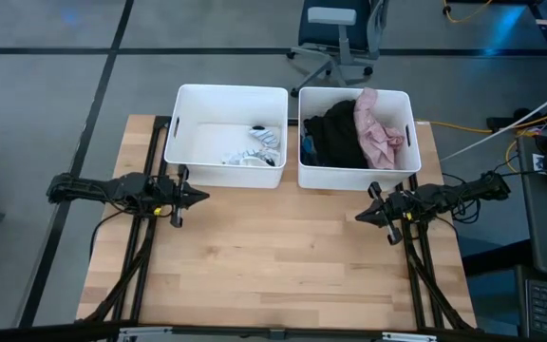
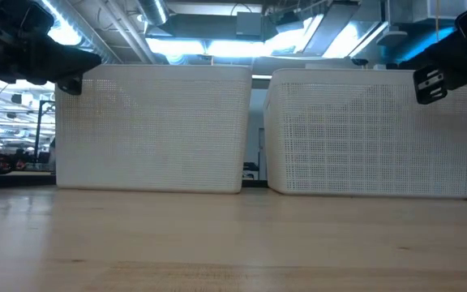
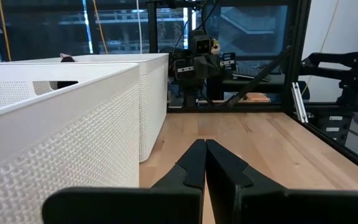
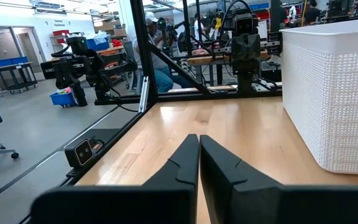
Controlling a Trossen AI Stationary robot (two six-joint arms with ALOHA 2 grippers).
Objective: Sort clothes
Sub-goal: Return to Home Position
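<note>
Pink and black soft clothes are piled in the right white plastic tub. Left gripper and right gripper fingers are pressed together, seemingly empty.

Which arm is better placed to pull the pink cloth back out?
Probably right. The right gripper, shut, sits in front of the right tub holding the pink cloth; the left gripper fronts the left tub.
</note>
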